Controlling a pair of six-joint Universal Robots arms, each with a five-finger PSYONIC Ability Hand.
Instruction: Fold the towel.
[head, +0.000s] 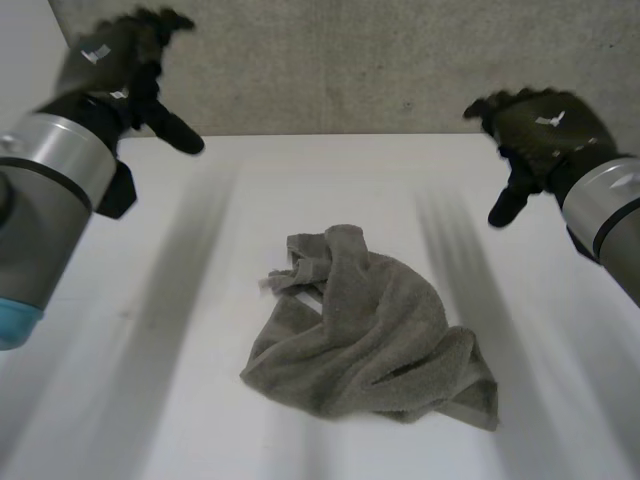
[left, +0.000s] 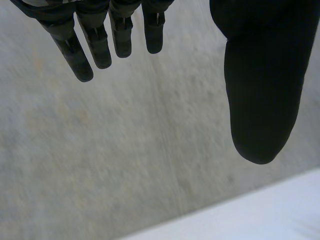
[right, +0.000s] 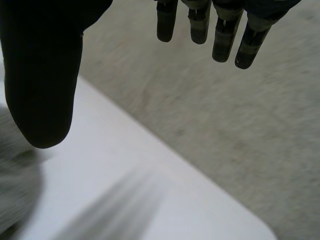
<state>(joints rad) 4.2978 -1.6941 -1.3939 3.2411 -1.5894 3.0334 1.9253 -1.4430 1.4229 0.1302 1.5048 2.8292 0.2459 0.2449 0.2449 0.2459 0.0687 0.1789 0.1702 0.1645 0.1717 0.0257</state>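
Note:
A grey towel (head: 365, 330) lies crumpled in a heap on the white table (head: 180, 400), near its middle. My left hand (head: 115, 60) hangs high over the table's far left part, fingers straight and thumb spread, holding nothing. My right hand (head: 540, 130) is raised at the far right, likewise open and empty. Both are well apart from the towel. In the left wrist view the fingers (left: 95, 40) and thumb (left: 262, 90) point at the wall past the table's edge. In the right wrist view a bit of the towel (right: 15, 195) shows beside the thumb (right: 42, 85).
A grey concrete wall stands beyond the table's far edge (head: 330, 135). The right wrist view shows a rounded table corner (right: 255, 227) under the fingers (right: 220, 35). Bare table surface surrounds the towel on all sides.

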